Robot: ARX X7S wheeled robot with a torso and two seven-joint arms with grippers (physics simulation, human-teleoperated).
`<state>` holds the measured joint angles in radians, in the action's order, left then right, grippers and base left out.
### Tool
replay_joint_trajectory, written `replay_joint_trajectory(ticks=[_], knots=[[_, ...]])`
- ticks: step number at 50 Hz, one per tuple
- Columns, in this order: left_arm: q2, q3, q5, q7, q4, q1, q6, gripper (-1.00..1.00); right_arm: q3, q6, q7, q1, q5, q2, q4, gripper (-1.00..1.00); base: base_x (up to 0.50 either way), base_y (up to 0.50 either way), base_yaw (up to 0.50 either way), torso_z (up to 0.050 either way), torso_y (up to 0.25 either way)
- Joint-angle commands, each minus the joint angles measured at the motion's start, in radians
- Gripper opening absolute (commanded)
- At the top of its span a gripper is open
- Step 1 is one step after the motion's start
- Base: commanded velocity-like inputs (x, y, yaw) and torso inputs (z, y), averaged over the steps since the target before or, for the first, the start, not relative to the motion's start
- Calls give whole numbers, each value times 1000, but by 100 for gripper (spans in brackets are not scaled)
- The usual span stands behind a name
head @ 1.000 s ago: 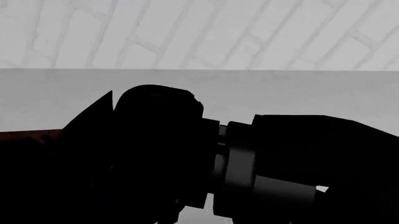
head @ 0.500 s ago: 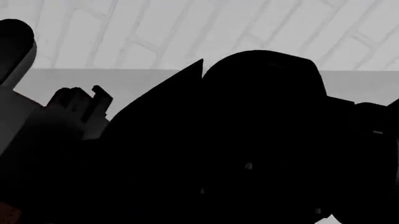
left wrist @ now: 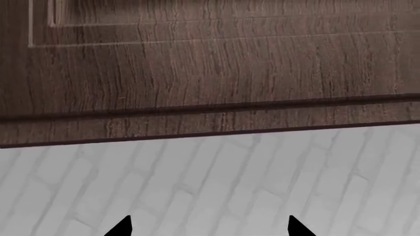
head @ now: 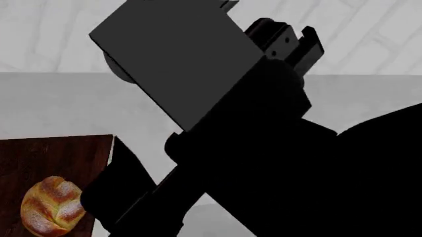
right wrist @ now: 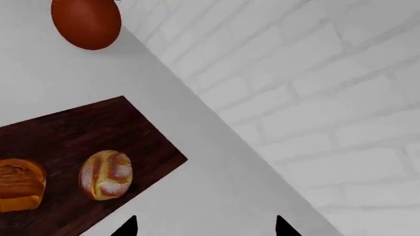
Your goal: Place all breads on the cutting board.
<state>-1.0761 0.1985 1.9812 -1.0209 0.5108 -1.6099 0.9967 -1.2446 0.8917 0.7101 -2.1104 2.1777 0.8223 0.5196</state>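
Observation:
The cutting board (right wrist: 98, 128), dark reddish-brown wood, lies on the pale counter. Two breads rest on it: a round, flour-dusted golden loaf (right wrist: 106, 174) and a darker golden loaf (right wrist: 19, 184) cut off by the picture's edge. In the head view, the board's corner (head: 53, 153) and the round loaf (head: 53, 206) show at lower left. My right gripper (right wrist: 205, 227) hangs open above bare counter beside the board, holding nothing. My left gripper (left wrist: 208, 227) is open too and faces the brick wall, with nothing between its fingertips.
A black arm (head: 250, 148) blocks most of the head view, with gripper fingers (head: 290, 42) raised against the wall. A reddish-brown round object (right wrist: 86, 22) sits on the counter past the board. A dark wooden cabinet (left wrist: 210, 73) hangs above the brick wall (right wrist: 315, 98).
In the head view the dark arm has swung up and to the right. It uncovered the board's corner and the round loaf at lower left, and a gripper now shows near the top.

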Motion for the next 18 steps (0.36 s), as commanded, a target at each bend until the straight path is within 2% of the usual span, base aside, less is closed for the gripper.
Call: replay_joint_trajectory(ticks=[1, 7, 18], knots=[[5, 3, 0, -1, 2, -4, -5, 100, 23, 9, 118, -37, 51, 223, 78, 100, 0, 0, 0, 0, 0], [18, 17, -9, 8, -18, -33, 7, 100, 51, -34, 159, -26, 69, 346, 150, 100, 0, 0, 0, 0, 0], [72, 56, -11, 5, -29, -75, 15, 100, 172, -31, 283, -150, 242, 606, 285, 100, 0, 0, 0, 0, 0]])
